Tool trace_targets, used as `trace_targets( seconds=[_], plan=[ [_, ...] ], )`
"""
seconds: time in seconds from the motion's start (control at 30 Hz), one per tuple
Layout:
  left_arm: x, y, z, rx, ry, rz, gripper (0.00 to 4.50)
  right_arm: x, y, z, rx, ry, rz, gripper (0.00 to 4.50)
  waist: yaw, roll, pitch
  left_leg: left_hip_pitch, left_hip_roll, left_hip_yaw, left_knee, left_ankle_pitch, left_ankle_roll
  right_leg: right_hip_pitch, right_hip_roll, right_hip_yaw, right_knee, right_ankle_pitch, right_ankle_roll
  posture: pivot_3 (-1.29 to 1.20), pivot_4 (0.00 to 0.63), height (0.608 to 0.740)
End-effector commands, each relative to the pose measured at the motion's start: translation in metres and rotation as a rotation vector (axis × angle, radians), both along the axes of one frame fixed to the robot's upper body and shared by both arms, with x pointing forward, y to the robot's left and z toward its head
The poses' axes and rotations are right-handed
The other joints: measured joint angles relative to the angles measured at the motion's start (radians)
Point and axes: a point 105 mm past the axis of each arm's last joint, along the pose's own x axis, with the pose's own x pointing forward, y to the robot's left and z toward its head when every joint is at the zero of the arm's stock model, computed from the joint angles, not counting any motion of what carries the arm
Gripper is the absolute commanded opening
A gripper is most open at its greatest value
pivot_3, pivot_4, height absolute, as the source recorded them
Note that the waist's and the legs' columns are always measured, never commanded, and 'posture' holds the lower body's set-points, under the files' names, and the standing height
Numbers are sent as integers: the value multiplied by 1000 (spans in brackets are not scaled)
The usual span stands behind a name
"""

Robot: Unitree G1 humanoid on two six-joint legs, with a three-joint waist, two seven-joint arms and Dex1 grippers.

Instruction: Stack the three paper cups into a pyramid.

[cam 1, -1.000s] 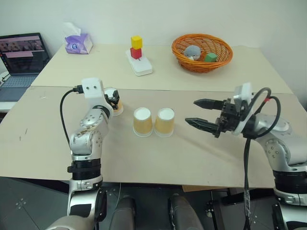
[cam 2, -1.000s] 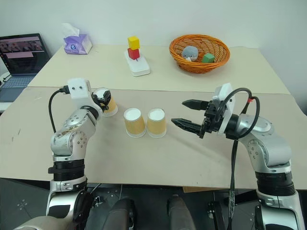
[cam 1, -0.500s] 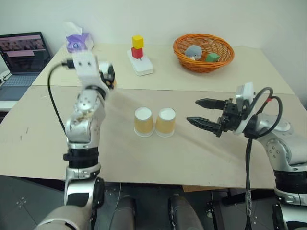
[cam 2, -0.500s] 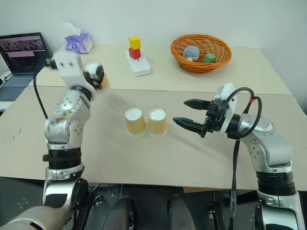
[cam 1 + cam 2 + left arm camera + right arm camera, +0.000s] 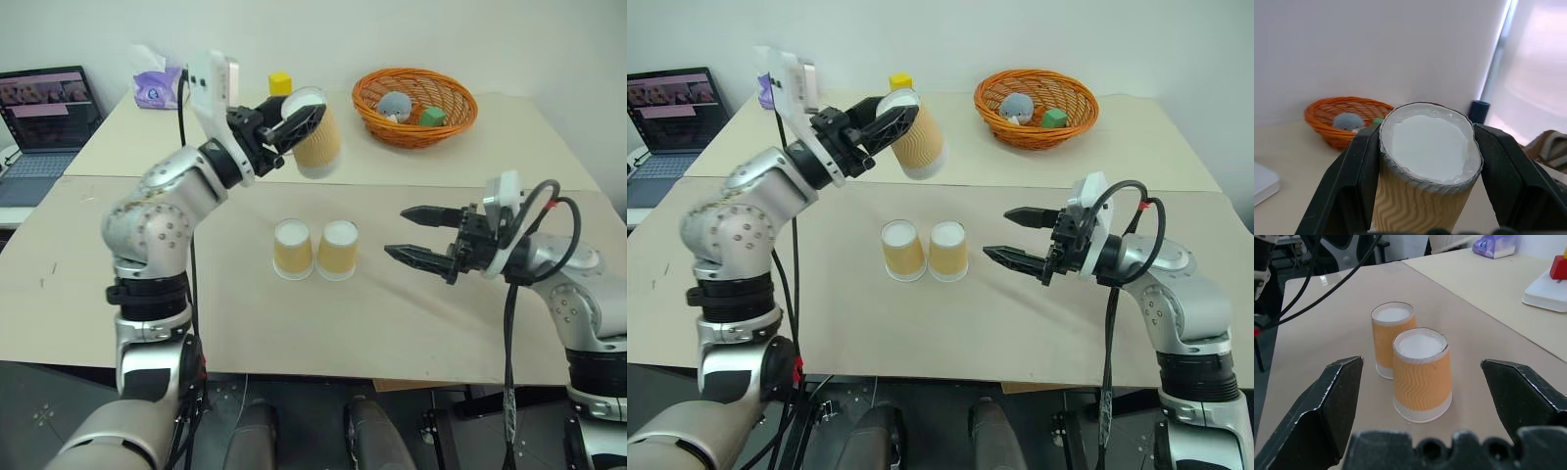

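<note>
A paper cup (image 5: 315, 137) is gripped by the left gripper (image 5: 294, 125); below it, two cups (image 5: 315, 249) are faced by the spread right gripper (image 5: 411, 235).

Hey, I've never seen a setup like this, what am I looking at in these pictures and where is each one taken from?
It's a humanoid robot with two arms. Two pictures come from cameras in its head, looking down over a table; the other two come from cameras on its wrists. The left hand, shut on one paper cup, holds it in the air. The right hand hangs open beside two more cups standing upside down, side by side. Farther back are an orange basket, a tissue box and a laptop.
</note>
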Motion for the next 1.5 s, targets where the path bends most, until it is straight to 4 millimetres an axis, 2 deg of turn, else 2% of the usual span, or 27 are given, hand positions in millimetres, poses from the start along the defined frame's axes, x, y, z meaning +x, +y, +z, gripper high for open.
trace_targets(
  seconds=[0.03, 0.27, 0.43, 0.7, 0.87, 1.1, 1.5],
  plan=[
    [-21, -4, 19, 27, -68, -130, 2747, -6, -2, 11, 3, -40, 15, 4500, 0, 0, 0, 0, -1, 0, 0, 1, 0, 0, -1, 0, 0, 0, 0, 0, 150, 658],
    [-15, 11, 10, 160, -59, -137, 2747, -5, -2, 10, 6, -40, 5, 4500, 0, 0, 0, 0, -2, 1, 0, 1, 1, 0, -2, 0, 0, 0, 0, 0, 150, 658],
    [-1, 12, -7, 254, 2, -107, 2747, -6, -1, 9, 10, -39, 2, 4500, 2, 0, 0, 0, -2, 1, 0, 1, 1, 0, -2, -1, 0, 0, 1, 0, 150, 658],
    [-8, 1, -10, 229, 66, -211, 2747, -7, -1, 9, 7, -38, -6, 4500, 1, 0, 0, -1, -3, -1, 0, 1, 1, 0, -3, -1, 0, -1, 1, 0, 150, 658],
    [-6, 2, -9, 225, 97, -211, 2747, -7, -1, 8, 4, -37, -10, 4500, 0, 0, 0, -1, -3, -1, 0, 1, 1, 0, -3, -1, 0, -1, 1, 0, 150, 658],
    [-6, 5, -18, 248, 127, -203, 2747, -7, 0, 7, 5, -34, -11, 4500, 0, 0, 0, -1, -3, -1, 0, 1, 1, 0, -3, -1, 0, -1, 1, 0, 150, 658],
    [-16, -2, -39, 257, 179, -240, 2747, -7, 0, 7, 4, -33, -14, 4500, 0, 0, 0, -1, -3, -2, 0, 1, 1, 0, -4, -1, 1, -1, 1, 0, 150, 658]
  ],
)
